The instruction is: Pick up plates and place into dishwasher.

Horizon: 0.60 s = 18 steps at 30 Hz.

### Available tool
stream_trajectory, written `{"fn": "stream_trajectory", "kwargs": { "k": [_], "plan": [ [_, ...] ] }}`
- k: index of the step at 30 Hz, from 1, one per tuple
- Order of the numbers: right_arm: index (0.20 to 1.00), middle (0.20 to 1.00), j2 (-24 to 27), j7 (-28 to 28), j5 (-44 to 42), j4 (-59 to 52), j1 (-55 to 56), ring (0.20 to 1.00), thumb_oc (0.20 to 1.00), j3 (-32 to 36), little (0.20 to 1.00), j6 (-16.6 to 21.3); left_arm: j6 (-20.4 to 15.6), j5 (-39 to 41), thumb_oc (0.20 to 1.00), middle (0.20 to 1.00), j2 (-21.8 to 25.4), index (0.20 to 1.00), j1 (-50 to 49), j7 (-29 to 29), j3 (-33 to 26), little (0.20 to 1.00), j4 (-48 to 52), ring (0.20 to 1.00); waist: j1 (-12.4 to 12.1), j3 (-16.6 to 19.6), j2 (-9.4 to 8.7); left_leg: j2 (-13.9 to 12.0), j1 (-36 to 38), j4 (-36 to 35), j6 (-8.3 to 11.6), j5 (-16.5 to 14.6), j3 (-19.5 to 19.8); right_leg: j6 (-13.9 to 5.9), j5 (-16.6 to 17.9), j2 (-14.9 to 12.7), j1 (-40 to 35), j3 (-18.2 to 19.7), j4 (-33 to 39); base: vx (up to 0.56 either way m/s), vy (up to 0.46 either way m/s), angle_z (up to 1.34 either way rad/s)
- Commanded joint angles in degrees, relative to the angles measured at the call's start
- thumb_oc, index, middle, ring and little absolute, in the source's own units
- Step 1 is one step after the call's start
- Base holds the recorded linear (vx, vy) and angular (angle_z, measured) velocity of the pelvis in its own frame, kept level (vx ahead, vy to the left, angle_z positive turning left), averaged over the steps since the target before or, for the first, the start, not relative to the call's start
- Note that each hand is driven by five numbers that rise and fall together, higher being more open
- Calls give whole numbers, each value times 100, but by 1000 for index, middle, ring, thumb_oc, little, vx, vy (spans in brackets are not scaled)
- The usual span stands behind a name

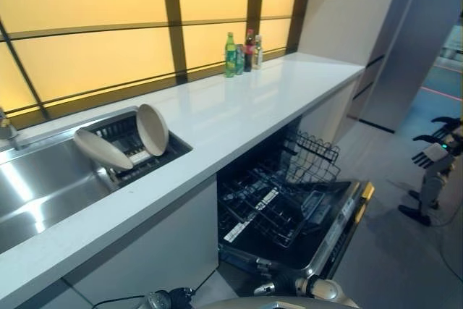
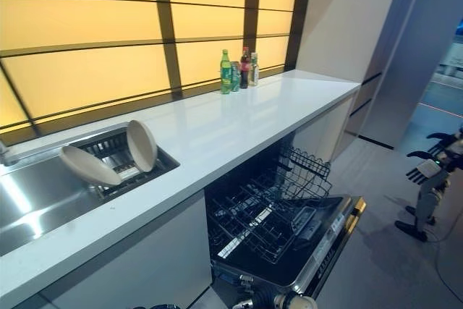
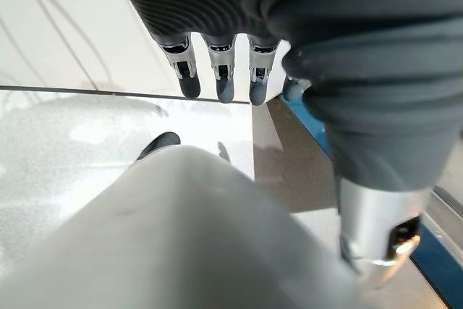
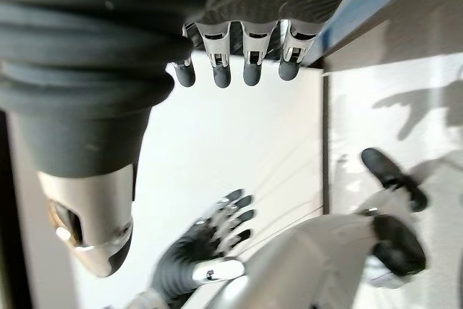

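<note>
- worktop (image 1: 239, 117): smooth, glossy white
- sink (image 1: 43, 186): shiny brushed metal
- plates (image 1: 152, 129): smooth, matt off-white
- dishwasher (image 1: 289, 215) racks: dark coated wire
- bottles (image 1: 242, 52) at the far edge: glossy, clear plastic or glass

Worktop, far end
Bottles (image 1: 243, 53) are stood together on the white worktop (image 1: 239, 106) against the amber panelled wall (image 1: 94, 48).

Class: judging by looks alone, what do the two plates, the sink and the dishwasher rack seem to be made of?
Plates: probably glazed ceramic, perhaps melamine; smooth cream surface with a soft sheen.
Sink: likely stainless steel; brushed silver with bright reflections.
Dishwasher rack: apparently coated metal wire; thin dark grid of rods.
</note>
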<state>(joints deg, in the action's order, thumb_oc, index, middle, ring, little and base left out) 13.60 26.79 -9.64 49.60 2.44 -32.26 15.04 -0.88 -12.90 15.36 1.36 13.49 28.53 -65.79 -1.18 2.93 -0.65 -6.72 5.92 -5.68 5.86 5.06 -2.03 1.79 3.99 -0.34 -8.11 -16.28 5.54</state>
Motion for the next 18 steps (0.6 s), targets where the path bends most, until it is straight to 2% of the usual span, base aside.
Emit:
{"fn": "stream_trajectory", "kwargs": {
  "k": [1,5,8,9,10,11,13,16,18],
  "plan": [
    [1000,1000,-173,-356,-287,-347,-788,1000,1000,38,1000,195,-301,-275,1000,1000,-155,1000,364,-123,295,1000,198,1000,-124,-884,153,460,223,142,-364,-793,-42,-538,-845,-418,-240,26,-244,-5,-16,14],
    [1000,1000,-194,-557,-400,-332,-816,1000,1000,116,1000,110,-498,-177,1000,1000,-136,1000,362,-419,310,1000,280,1000,-178,-906,179,448,225,135,-347,-763,-18,-538,-835,-418,-268,-49,-247,3,-14,9],
    [1000,1000,-209,-677,-462,-346,-808,1000,1000,199,1000,13,-734,449,1000,1000,-86,1000,412,-748,118,1000,446,1000,-179,-936,190,449,221,121,-325,-737,-7,-558,-806,-426,-268,-68,-235,3,6,3],
    [1000,1000,-193,-697,-458,-393,-792,1000,1000,229,1000,-18,-772,682,1000,1000,-62,1000,437,-674,29,1000,565,1000,-177,-948,188,450,217,116,-319,-732,-10,-565,-796,-430,-269,-75,-224,0,0,0],
    [1000,1000,-151,-749,-480,-506,-770,1000,1000,278,1000,-82,-1065,1196,1000,1000,-30,1000,459,-449,-121,1000,812,1000,-180,-970,185,446,203,116,-311,-717,-22,-574,-774,-437,-261,-86,-215,0,0,0],
    [1000,1000,-122,-767,-504,-567,-766,1000,1000,307,1000,-116,-1150,1368,1000,1000,-11,1000,468,-344,-175,1000,962,1000,-187,-982,186,441,194,115,-306,-712,-27,-576,-766,-440,-255,-95,-212,-38,-12,6],
    [1000,1000,-30,-688,-602,-466,-820,1000,1000,503,1000,-22,-1819,2021,1000,1000,-21,1000,558,12,-226,1000,1249,1000,-220,-1028,172,420,156,104,-309,-699,-62,-576,-744,-444,-216,-122,-215,-48,-27,10],
    [1000,1000,106,-791,-623,-647,-843,1000,1000,745,1000,-207,-1971,2770,1000,1000,268,1000,556,748,-245,1000,2790,1000,-274,-1105,244,430,109,84,-303,-666,-19,-560,-722,-472,-195,-173,-205,-50,43,9],
    [1000,1000,163,-912,-533,-886,-786,1000,1000,871,1000,-392,-1601,3432,1000,1000,548,1000,496,1327,-416,1000,4057,1000,-312,-1156,311,443,81,85,-303,-640,39,-554,-719,-501,-176,-205,-233,-54,97,17]
  ]
}}
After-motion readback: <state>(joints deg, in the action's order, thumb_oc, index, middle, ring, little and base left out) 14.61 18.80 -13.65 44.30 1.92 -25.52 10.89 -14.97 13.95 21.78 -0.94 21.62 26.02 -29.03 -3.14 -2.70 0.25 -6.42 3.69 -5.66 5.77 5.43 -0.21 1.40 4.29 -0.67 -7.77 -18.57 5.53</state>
